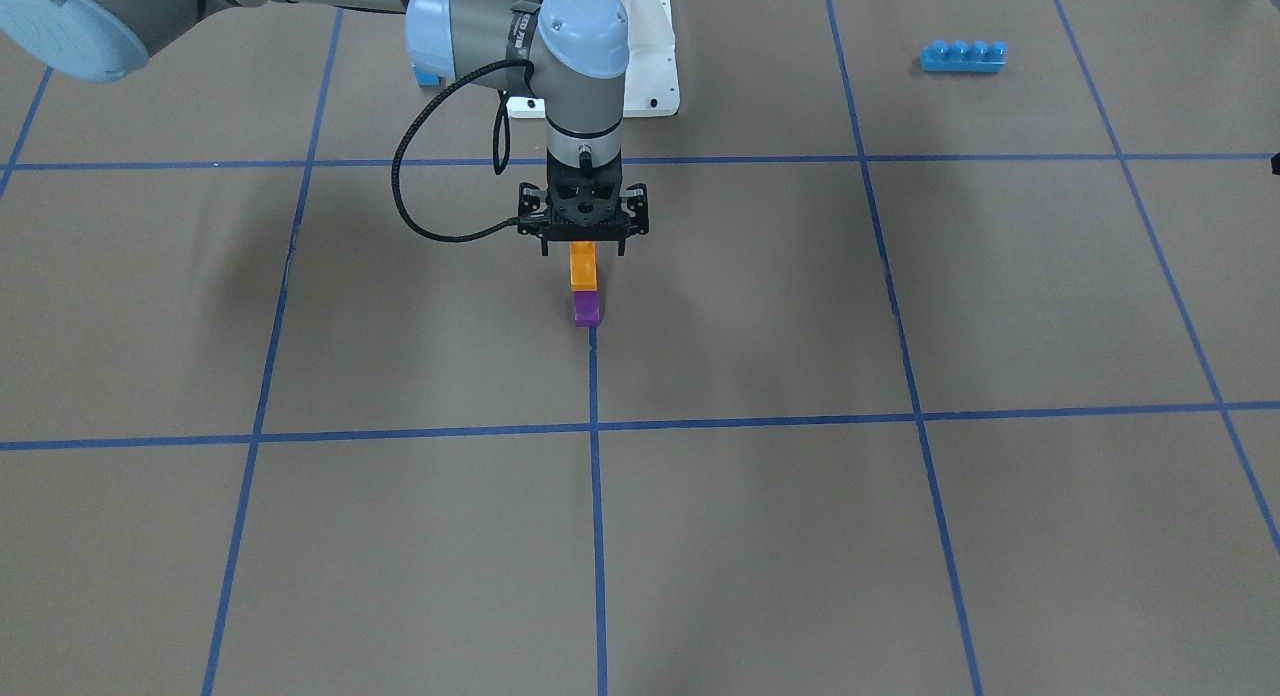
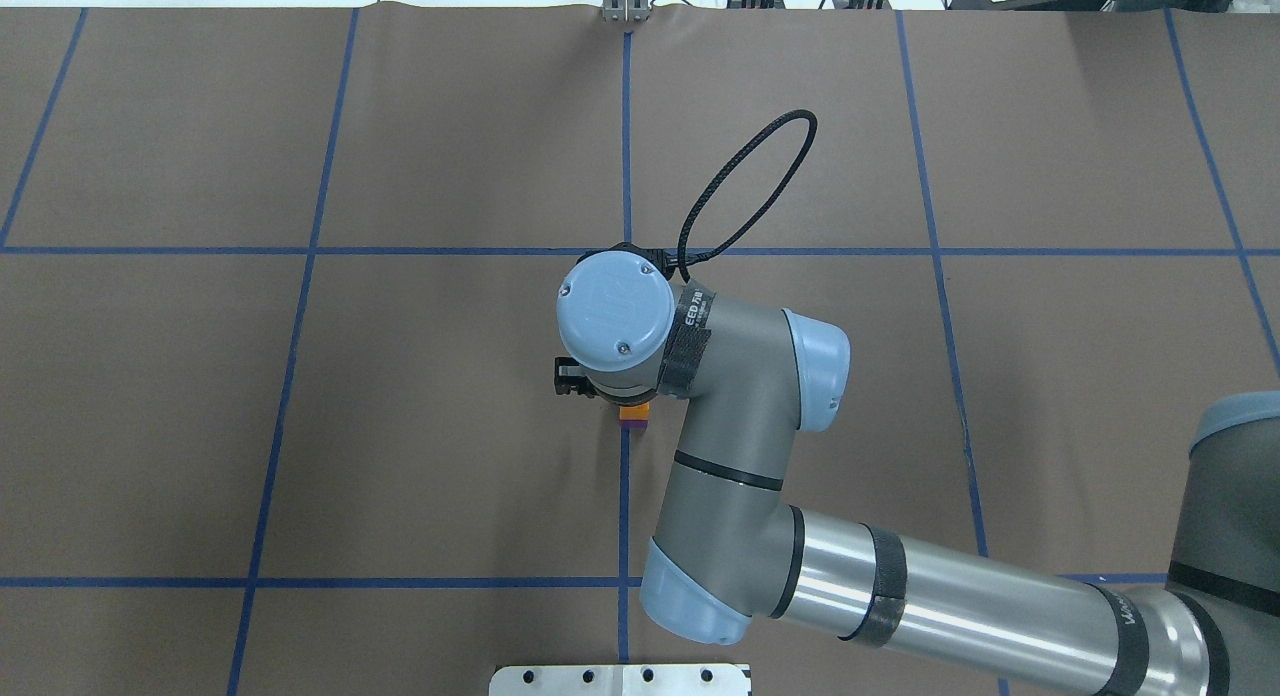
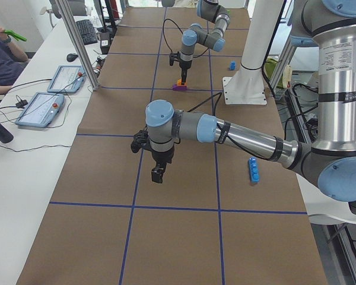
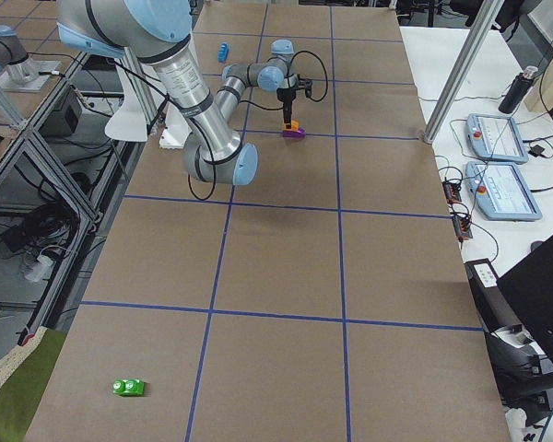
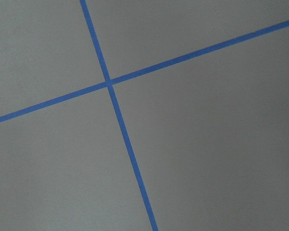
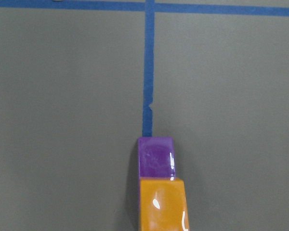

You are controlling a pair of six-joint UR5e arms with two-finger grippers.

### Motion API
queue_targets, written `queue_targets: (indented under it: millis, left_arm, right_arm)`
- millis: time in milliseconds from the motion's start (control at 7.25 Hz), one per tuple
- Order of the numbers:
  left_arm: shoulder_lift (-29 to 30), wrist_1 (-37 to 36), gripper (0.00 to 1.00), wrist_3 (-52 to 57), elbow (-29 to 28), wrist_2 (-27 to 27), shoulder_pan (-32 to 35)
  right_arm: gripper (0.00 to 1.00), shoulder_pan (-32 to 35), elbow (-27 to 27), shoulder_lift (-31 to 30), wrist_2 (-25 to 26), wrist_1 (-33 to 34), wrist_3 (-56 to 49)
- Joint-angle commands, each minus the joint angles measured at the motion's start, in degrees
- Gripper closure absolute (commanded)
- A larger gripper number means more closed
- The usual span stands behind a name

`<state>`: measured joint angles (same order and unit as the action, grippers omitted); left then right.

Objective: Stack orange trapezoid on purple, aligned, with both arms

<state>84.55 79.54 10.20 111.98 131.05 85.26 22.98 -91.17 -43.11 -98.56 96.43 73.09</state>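
Note:
The orange trapezoid (image 1: 582, 266) sits on top of the purple block (image 1: 587, 309) on a blue tape line near the table's middle. My right gripper (image 1: 583, 244) points straight down and is open over the orange trapezoid's top. In the right wrist view the purple block (image 6: 155, 162) shows just beyond the orange one (image 6: 163, 204); the fingers are out of that view. In the overhead view the wrist hides most of the stack (image 2: 634, 416). My left gripper (image 3: 157, 175) shows only in the exterior left view, hanging over bare table far from the stack; I cannot tell if it is open.
A blue four-stud block (image 1: 963, 56) lies toward the robot's left side. A small blue block (image 4: 223, 51) lies near the white pedestal (image 1: 650, 76). A green block (image 4: 128, 388) lies at the table's far right end. Tablets (image 4: 502, 189) rest on the side table.

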Motion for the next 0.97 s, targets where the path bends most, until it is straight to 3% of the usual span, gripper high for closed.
queue_targets:
  millis: [0,552,828]
  left_arm:
    - [0.0,0.0,0.0,0.0,0.0,0.0,0.0]
    - [0.0,0.0,0.0,0.0,0.17,0.0,0.0]
    - [-0.26,0.09,0.0,-0.52,-0.09,-0.01,-0.18]
  right_arm:
    - [0.0,3.99,-4.79,-2.05,-4.79,-0.37,-3.21]
    - [0.0,4.45,-6.12,-5.22,-4.8,-1.59,-4.62]
    - [0.0,3.31,-5.69,-8.02,-4.54,-10.07,-4.44]
